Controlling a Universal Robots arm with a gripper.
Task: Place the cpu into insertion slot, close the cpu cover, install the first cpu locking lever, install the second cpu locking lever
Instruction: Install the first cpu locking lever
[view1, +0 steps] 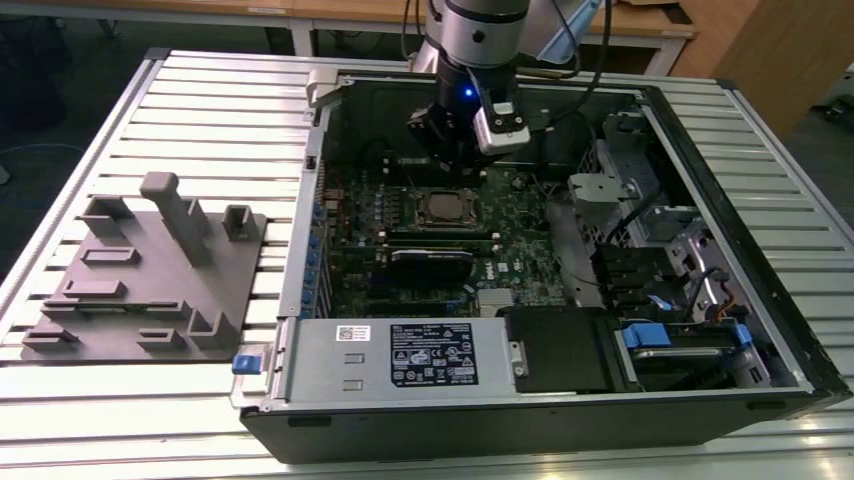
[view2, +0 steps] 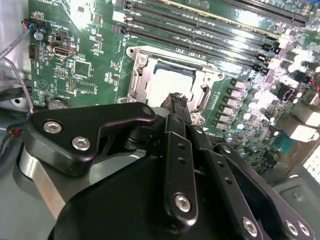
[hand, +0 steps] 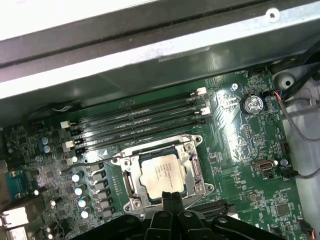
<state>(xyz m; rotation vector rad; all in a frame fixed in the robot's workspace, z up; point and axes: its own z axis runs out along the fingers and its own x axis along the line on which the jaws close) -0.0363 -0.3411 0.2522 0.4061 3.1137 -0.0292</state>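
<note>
The computer case (view1: 534, 435) lay open on the slatted table (view1: 200, 110). Its upright walls hemmed the arm in all round, and drive cages (view1: 627, 190) crowded the side toward the exterior view's right. Down inside, the green circuit board (hand: 240, 150) carried the insertion slot (hand: 132, 202). The cpu (hand: 161, 172) sat flat in it, silver top up, and the cpu cover (hand: 150, 151) lay down around it like a frame. The claw (hand: 170, 196) hung over the slot, between the long memory slots (hand: 135, 117) on either side of it. Its fingers were pressed together with nothing between them. I couldn't tell whether the tips touched the metal. A grey fixture (view1: 147, 270) stood on the table outside the case, toward the exterior view's left.
</note>
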